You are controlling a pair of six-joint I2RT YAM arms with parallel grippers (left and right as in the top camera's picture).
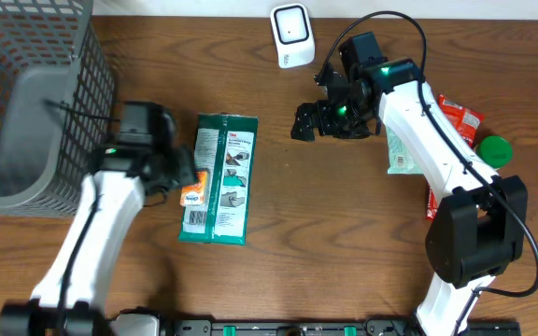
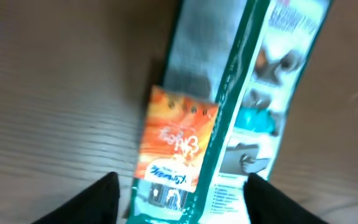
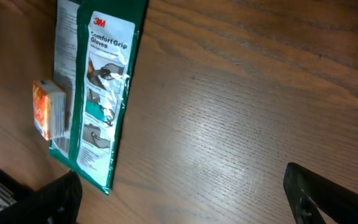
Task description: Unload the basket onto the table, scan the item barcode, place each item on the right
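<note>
One scanner [image 1: 292, 35], overhead only

A brown wooden table [image 1: 325, 205] with fine grain fills every view; soft, even light falls on it; a pale strip [image 1: 185, 7] runs beyond its far edge.

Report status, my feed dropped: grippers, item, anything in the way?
Left gripper jaws open, above orange box. Right gripper jaws open, empty, above table. Box on top of glove packet; scanner at far edge.
</note>
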